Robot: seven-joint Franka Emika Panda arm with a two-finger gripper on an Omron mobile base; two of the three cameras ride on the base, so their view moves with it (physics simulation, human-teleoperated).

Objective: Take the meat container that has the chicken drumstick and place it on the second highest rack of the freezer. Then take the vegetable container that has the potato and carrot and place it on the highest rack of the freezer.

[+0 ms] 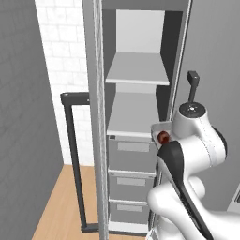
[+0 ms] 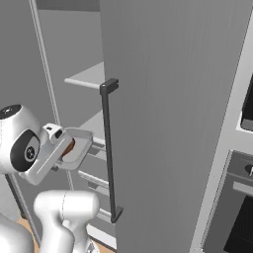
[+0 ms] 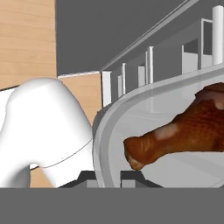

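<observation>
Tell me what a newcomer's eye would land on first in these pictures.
First, the brown roasted chicken drumstick lying in a shallow pale-grey container, whose rim the hand is shut on. Next, the tall narrow grey freezer stands open ahead of the arm, with two flat pale shelf boards above three grey drawers. The container is held at the freezer's front, near the lower shelf board.

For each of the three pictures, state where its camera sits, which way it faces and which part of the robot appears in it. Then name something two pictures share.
Left base view: behind the arm, left; faces the open freezer and its shelves; white arm lower right.
Right base view: behind, right; faces the closed door beside the open freezer; arm lower left.
Hand view: on the hand, looking along the fingers gripping the meat container; chicken drumstick inside.
Shared: both base views show that container.
</observation>
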